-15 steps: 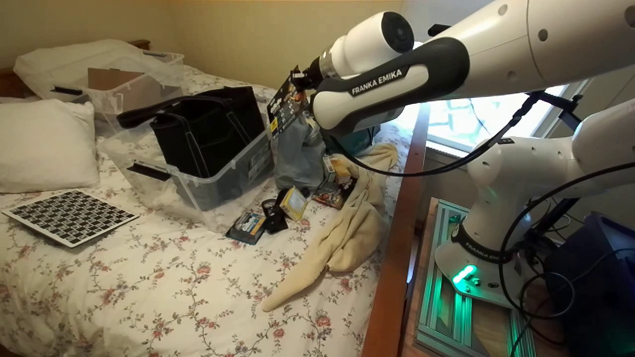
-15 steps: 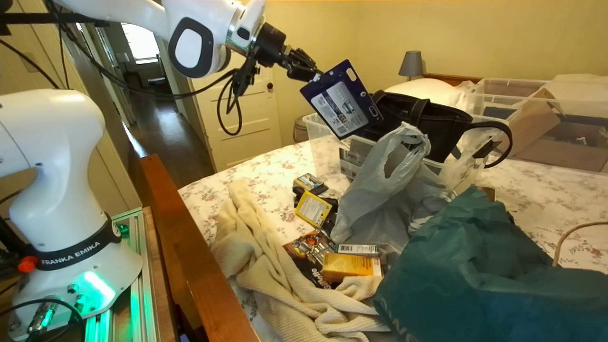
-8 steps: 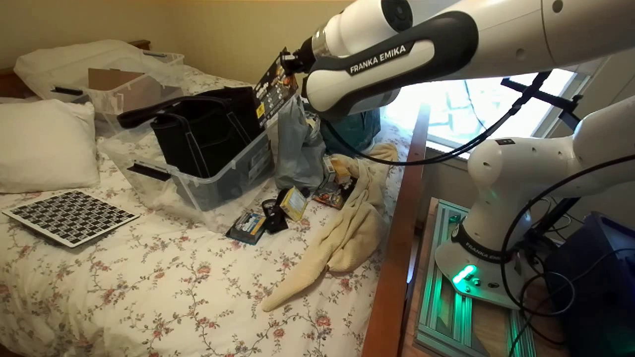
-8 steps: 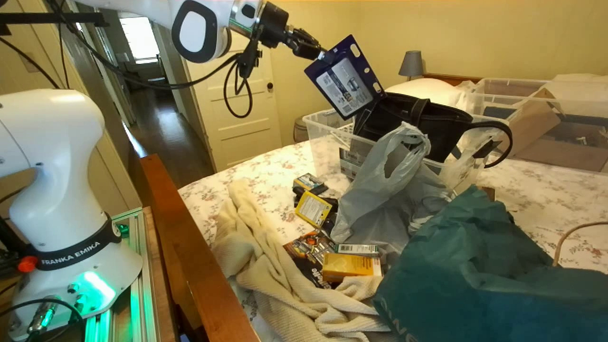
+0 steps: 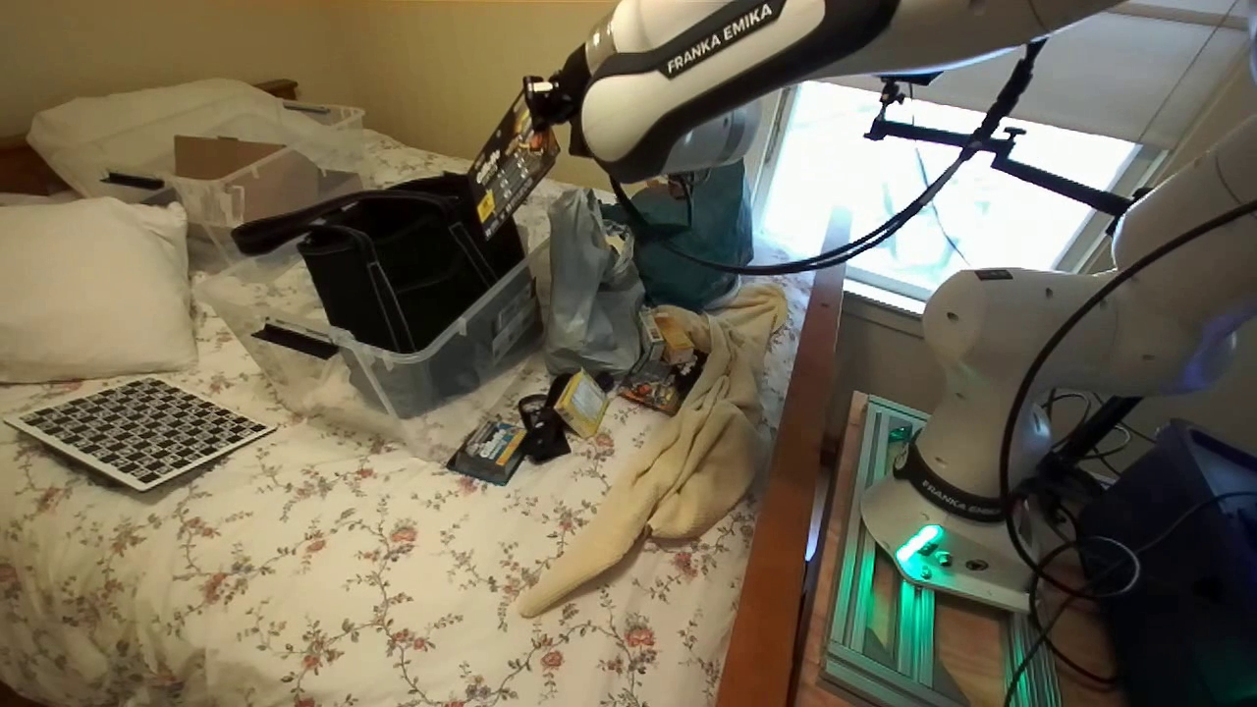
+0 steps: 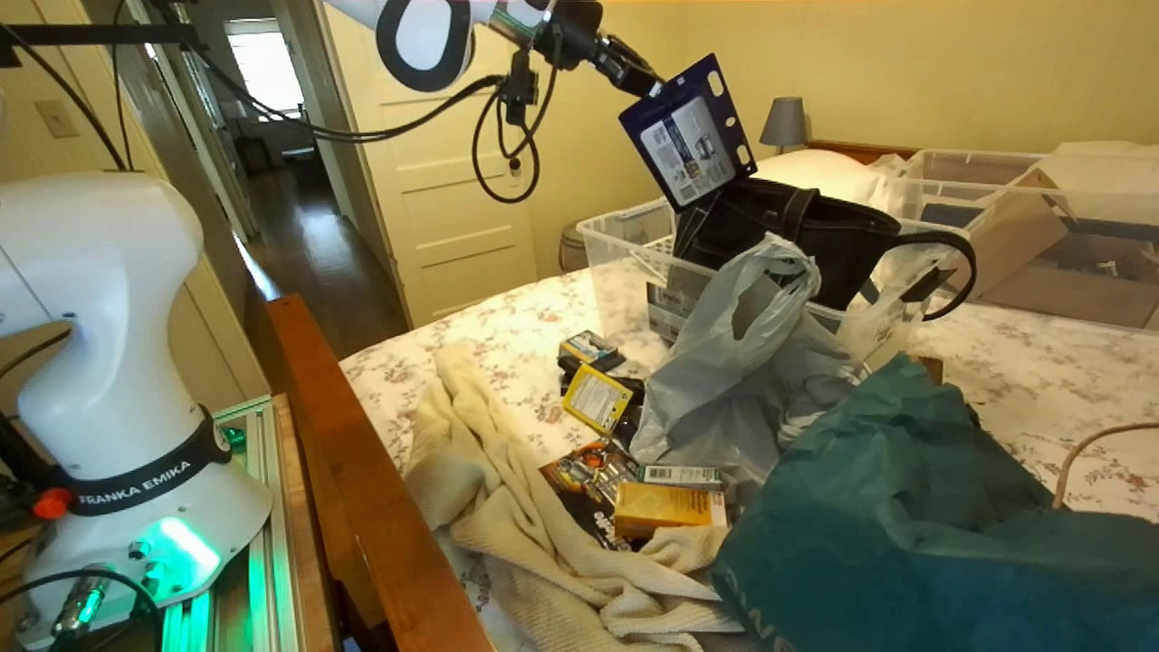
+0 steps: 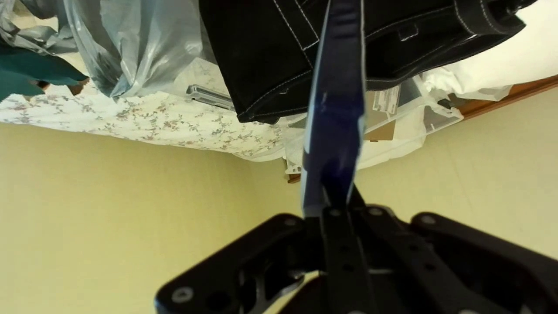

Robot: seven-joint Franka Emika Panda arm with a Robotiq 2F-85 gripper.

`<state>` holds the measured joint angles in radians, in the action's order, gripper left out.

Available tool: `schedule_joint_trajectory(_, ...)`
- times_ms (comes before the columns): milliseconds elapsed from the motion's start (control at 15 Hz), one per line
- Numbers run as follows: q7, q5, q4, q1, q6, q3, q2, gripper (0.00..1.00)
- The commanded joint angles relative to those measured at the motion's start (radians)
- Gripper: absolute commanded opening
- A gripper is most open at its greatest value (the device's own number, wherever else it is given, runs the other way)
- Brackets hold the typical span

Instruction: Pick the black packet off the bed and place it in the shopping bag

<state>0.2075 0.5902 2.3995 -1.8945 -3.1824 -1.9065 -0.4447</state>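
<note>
My gripper (image 5: 545, 101) is shut on the black packet (image 5: 515, 165) by its upper edge. The packet's printed black front shows in an exterior view. Its dark purple back with a white label (image 6: 693, 149) shows in an exterior view. The packet hangs tilted, its lower end overlapping the rim of the shopping bag (image 5: 393, 270) in both exterior views; I cannot tell if they touch. The black soft-sided bag (image 6: 792, 235) stands open inside a clear bin. In the wrist view the packet (image 7: 335, 100) is nearly edge-on in front of the bag (image 7: 266, 52).
The clear bin (image 5: 447, 363) surrounds the bag. A grey plastic bag (image 6: 724, 398) and a green bag (image 6: 924, 525) stand beside it. Small boxes, including a yellow box (image 6: 597, 399), another dark packet (image 6: 589, 480) and a cream blanket (image 5: 678, 471) lie on the bed. A wooden rail (image 5: 786, 491) edges it.
My gripper has carried the packet upward and toward the shopping bag. The packet's lower end now overlaps the bag's rim in both exterior views. The grip has not visibly changed.
</note>
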Motion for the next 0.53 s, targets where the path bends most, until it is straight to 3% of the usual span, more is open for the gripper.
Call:
schedule_joint_trajectory(0,0.013,-0.033,-0.021,0.023,0.006,0.012,0.030,0.04)
schedule_joint_trajectory(467,-0.011,-0.052,-0.072,0.057,0.011,0.036,0.117,0.04)
